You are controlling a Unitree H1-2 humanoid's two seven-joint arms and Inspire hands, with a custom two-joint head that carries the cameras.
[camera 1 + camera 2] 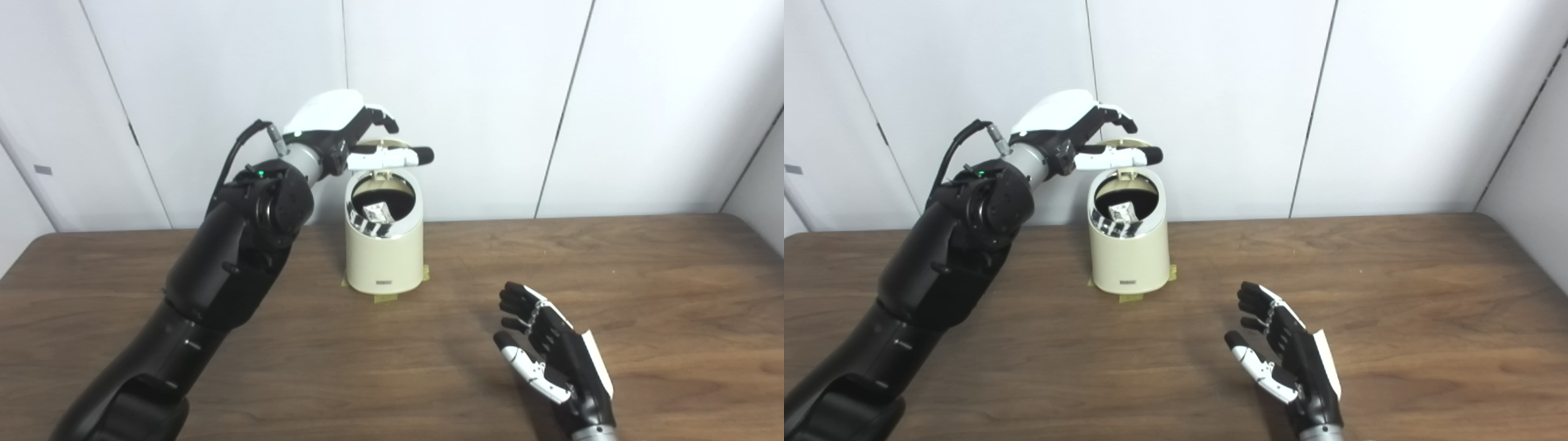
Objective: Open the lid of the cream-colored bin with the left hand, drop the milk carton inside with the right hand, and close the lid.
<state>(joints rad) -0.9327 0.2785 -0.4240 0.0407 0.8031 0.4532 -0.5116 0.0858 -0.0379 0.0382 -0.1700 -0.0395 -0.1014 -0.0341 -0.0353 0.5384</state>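
1 milk carton (378, 212) sits half hidden in 1 cream bin (384, 257). Left hand (343, 131) is at the raised lid (383, 147). Right hand (548, 349) part open w/ nothing, over the surface (643, 306).

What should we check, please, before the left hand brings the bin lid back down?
1. Carton fully inside the bin: ok, it sits below the rim.
2. Right hand out of the way: ok, it hangs open over the table, in front of and to the right of the bin, holding nothing.
3. Left hand at the lid: ok, fingers lie across the raised lid above the opening; whether they actually grip it, cannot tell.
4. Nothing resting on the rim to block closing: ok, as far as both views show.
5. Bin upright and steady: ok, it stands straight, with tape at its base.
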